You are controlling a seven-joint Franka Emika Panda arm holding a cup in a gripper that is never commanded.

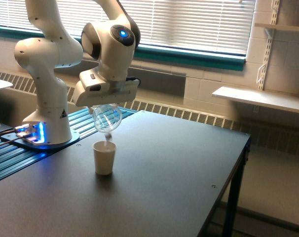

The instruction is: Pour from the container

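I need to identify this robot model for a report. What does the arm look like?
The arm is glossy white with rounded joints and dark seams. A blue light glows on the wrist, blue lights on the base. The hand is a white, boxy block.

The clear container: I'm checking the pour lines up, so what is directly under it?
The small paper cup stands upright on the dark table just below the tilted container, held by the gripper. What lies inside the paper cup cannot be seen.
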